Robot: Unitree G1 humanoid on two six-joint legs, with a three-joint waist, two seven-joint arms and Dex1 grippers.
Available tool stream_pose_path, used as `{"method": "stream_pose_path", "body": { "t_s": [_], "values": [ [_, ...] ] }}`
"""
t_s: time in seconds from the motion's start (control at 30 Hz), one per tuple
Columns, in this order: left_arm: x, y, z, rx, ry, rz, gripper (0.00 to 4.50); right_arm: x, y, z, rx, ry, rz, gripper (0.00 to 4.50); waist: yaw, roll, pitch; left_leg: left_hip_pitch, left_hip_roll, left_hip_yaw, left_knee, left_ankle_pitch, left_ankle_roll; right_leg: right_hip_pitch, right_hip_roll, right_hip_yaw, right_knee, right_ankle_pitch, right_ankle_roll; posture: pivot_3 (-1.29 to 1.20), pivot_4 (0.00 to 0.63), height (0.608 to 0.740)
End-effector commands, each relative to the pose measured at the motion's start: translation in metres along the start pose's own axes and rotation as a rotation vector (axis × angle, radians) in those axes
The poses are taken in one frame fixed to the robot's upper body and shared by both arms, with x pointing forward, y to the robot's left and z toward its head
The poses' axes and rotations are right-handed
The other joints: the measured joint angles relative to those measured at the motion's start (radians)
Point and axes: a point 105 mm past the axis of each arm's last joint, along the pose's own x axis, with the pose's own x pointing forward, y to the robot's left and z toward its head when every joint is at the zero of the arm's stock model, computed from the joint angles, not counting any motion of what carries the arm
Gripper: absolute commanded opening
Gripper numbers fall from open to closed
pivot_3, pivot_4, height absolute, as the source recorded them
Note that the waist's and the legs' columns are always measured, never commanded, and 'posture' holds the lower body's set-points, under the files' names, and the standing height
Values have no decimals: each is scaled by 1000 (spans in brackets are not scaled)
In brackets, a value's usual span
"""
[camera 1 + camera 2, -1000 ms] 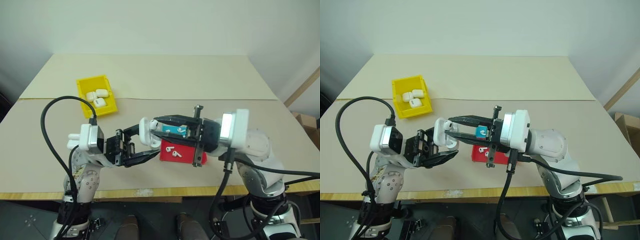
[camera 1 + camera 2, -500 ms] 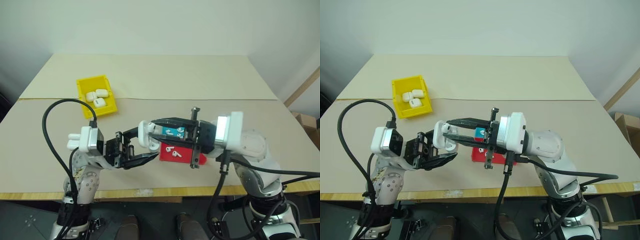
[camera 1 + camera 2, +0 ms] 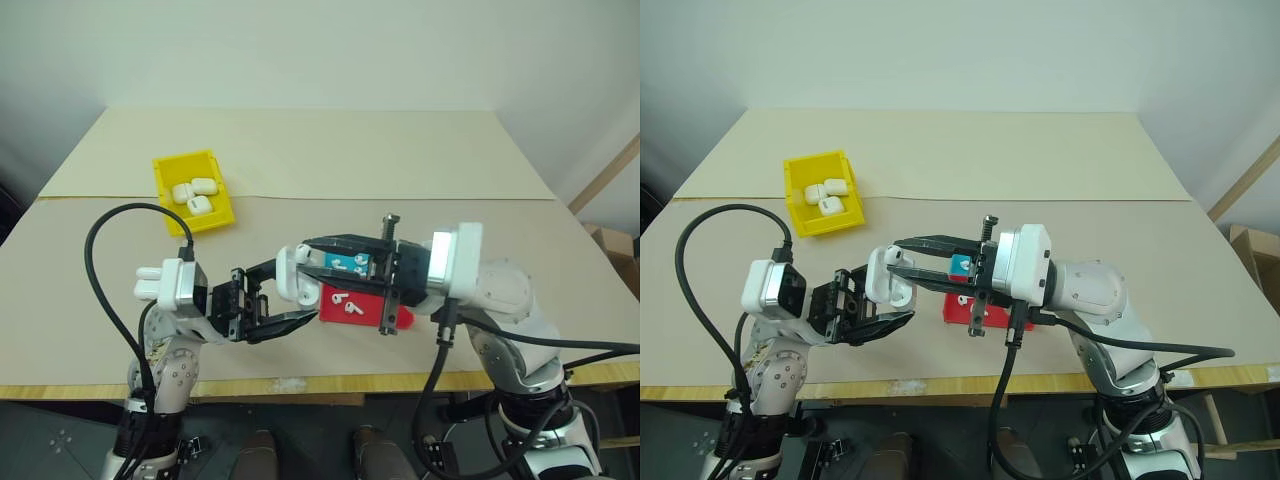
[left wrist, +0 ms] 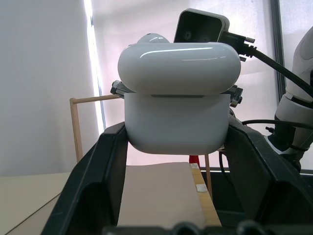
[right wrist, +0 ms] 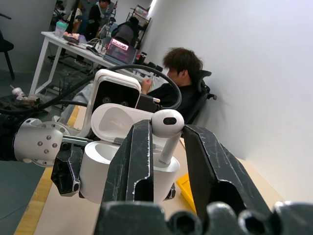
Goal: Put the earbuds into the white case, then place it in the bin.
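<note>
While left pincer (image 3: 902, 292) clamps white case (image 3: 883, 277), right pincer (image 5: 164, 142) pinches earbud (image 5: 167, 128) — no legible writing.

The desk (image 3: 330, 160) is a pale beige top with a light wooden front edge. A yellow bin (image 3: 193, 191) holding three white cases (image 3: 195, 192) rests on it, well beyond the left gripper (image 3: 300, 295). A red tray (image 3: 352, 303) carrying two earbuds (image 3: 346, 303) lies directly below the right gripper (image 3: 305, 255).
</note>
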Motion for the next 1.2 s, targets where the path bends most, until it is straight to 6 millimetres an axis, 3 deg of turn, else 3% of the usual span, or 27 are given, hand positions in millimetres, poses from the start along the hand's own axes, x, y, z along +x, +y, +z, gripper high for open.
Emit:
{"method": "stream_pose_path", "body": {
  "t_s": [0.03,0.3,0.37,0.77,0.93,1.03,1.2],
  "values": [
    [10,-6,12,58,-41,-48,2714,0,4,1,-20,2,17,735,0,0,0,0,0,0,0,0,0,0,0,0,0,0,0,0,150,740],
    [11,-3,13,60,-47,-49,2714,0,6,-2,-22,18,33,735,0,0,0,0,0,0,0,0,0,0,0,0,0,0,0,0,150,740],
    [12,-2,13,61,-46,-48,2714,0,6,-3,-37,20,30,1450,0,0,0,0,0,0,0,0,0,0,0,0,0,0,0,0,150,740],
    [11,2,12,62,-44,-47,2714,-4,4,-1,-60,13,26,1450,0,0,0,0,0,0,0,0,0,0,0,0,0,0,0,0,150,740],
    [2,3,11,69,-2,-35,2714,-15,-16,14,-17,-6,-46,1450,0,0,0,0,0,0,0,0,0,0,0,0,0,0,0,0,150,740],
    [-17,-1,13,78,65,-27,2714,-31,-35,11,36,139,-51,1450,-1,0,0,0,0,0,0,0,0,0,0,0,0,0,0,0,150,740],
    [-37,-6,15,86,150,-36,2714,-48,-60,-20,141,488,11,1450,-3,1,1,2,0,1,-2,0,0,0,0,1,0,0,-1,0,150,740]
  ]
}}
